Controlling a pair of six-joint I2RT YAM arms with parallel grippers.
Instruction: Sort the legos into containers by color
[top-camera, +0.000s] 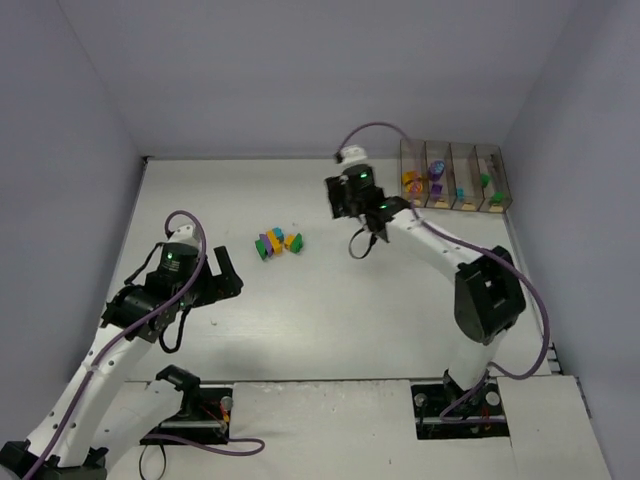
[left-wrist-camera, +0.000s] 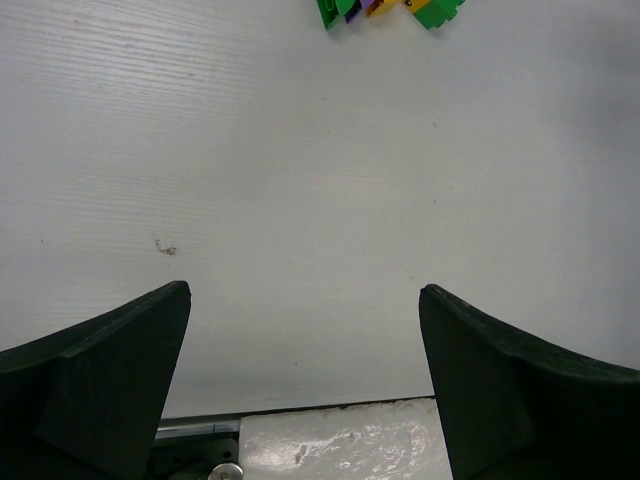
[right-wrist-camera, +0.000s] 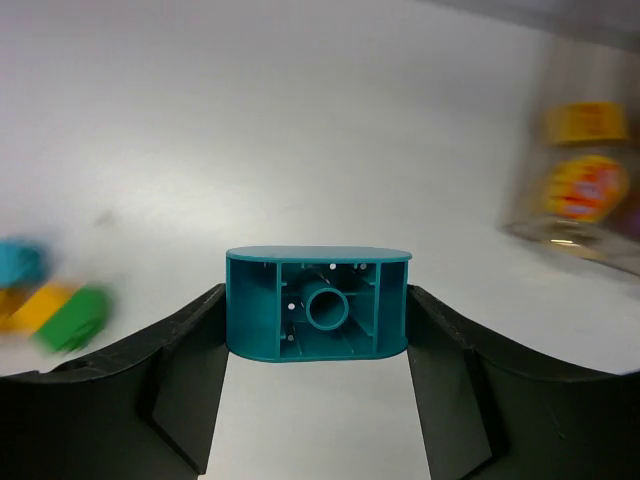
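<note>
— Holding a teal brick (right-wrist-camera: 317, 305) by its two rounded ends, the right claw (right-wrist-camera: 316, 298) stands partly closed. Both fingers press against the piece, whose hollow underside faces the wrist view. Where does that arm hang?

— Over the white tabletop (top-camera: 330, 320), between the loose legos (top-camera: 278, 242) and the containers (top-camera: 455, 175). The legos lie in a tight cluster of yellow, purple, green and teal pieces near the middle of the tabletop, well apart from the containers.

— And the containers themselves?

— Four joined clear bins stand in a row at the far right, close to the back wall. Reading left to right, they show orange, purple, teal and green pieces inside. In the right wrist view they are only a blur at the right edge.

— What of the left claw (left-wrist-camera: 305, 292)?

— Spread wide with nothing between its fingers, it hangs over bare tabletop on the near left. The edge of the cluster shows at the top of its wrist view, well ahead of the fingertips.
</note>
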